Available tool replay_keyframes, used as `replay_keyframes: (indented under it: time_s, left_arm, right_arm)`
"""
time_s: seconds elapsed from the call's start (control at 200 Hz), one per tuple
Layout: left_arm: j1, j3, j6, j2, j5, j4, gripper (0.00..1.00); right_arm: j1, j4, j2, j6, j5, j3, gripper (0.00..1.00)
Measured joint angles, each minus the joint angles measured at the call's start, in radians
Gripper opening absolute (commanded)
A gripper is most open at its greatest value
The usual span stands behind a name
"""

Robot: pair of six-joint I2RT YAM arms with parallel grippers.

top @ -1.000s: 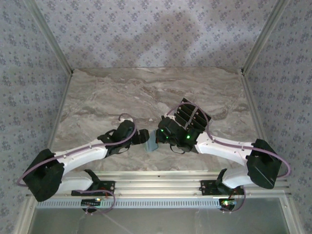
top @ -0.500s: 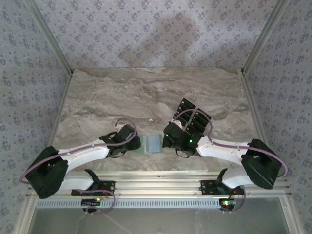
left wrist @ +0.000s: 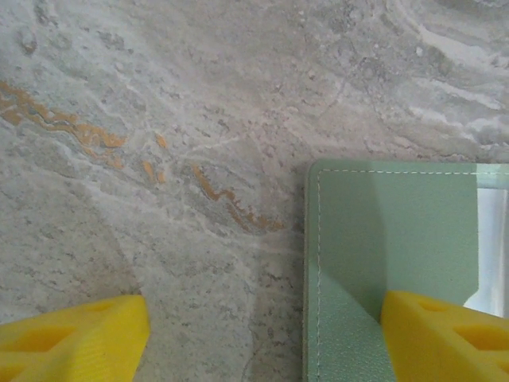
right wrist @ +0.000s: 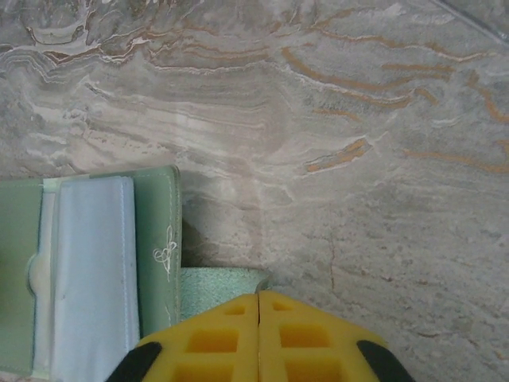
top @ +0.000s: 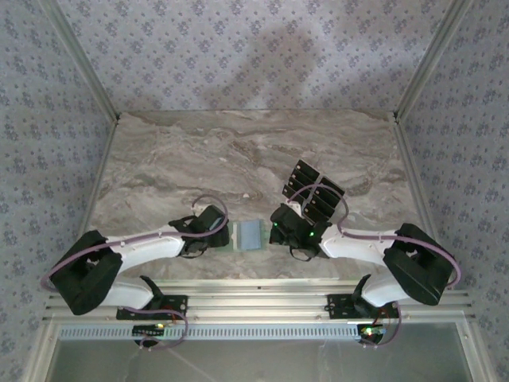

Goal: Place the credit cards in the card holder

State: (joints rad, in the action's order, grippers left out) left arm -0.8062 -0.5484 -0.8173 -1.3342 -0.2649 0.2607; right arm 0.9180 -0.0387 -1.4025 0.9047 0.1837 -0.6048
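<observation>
A second earlier the small sage-green stitched card holder (top: 250, 235) had been tipped up between the two arms. Now it lay flat and opened on the grey veined marble table (top: 199, 151), near the front edge, and both arms had sunk lower. On its left, the left gripper (left wrist: 262, 342) stood wide open, with one yellow finger (left wrist: 445, 334) over the holder's corner and the other above bare stone. The holder lay roughly square to the table edge, its longer side running from one arm towards the other and its little tab (right wrist: 223, 282) pointing right. There the right gripper (right wrist: 258, 318) had its fingers pressed together at the tab's end; whether they pinched it could not be told. Behind that gripper, the flat black credit cards (top: 314, 193) lay fanned in a slanting row, crossed by the arm's cable (top: 338, 215).
</observation>
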Motion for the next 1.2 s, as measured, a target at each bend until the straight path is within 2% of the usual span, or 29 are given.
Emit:
replay_keyframes:
  time_s: [0.085, 0.18, 0.425, 0.67, 0.844, 1.199]
  left_arm:
    - [0.0, -0.001, 0.008, 0.016, 0.015, -0.003, 0.82]
    - [0.001, -0.008, 0.014, 0.054, 0.025, -0.018, 0.84]
    - [0.001, -0.044, 0.014, 0.171, 0.042, -0.025, 0.85]
    - [0.001, -0.044, 0.012, 0.176, 0.032, 0.028, 0.79]
    - [0.001, 0.028, -0.001, 0.203, 0.024, 0.035, 0.75]
    - [0.001, 0.081, -0.014, 0.209, 0.025, 0.023, 0.73]
  right_arm:
    - [-0.004, -0.023, 0.017, -0.017, -0.013, -0.008, 0.38]
    - [-0.006, -0.064, 0.059, -0.035, -0.029, -0.035, 0.47]
    - [0.0, -0.127, 0.106, -0.075, -0.072, -0.155, 0.57]
    - [0.026, -0.133, -0.016, -0.09, -0.121, -0.222, 0.57]
    - [0.038, -0.129, -0.113, -0.097, -0.146, -0.249, 0.55]
    - [0.039, -0.107, -0.236, -0.12, -0.176, -0.274, 0.51]
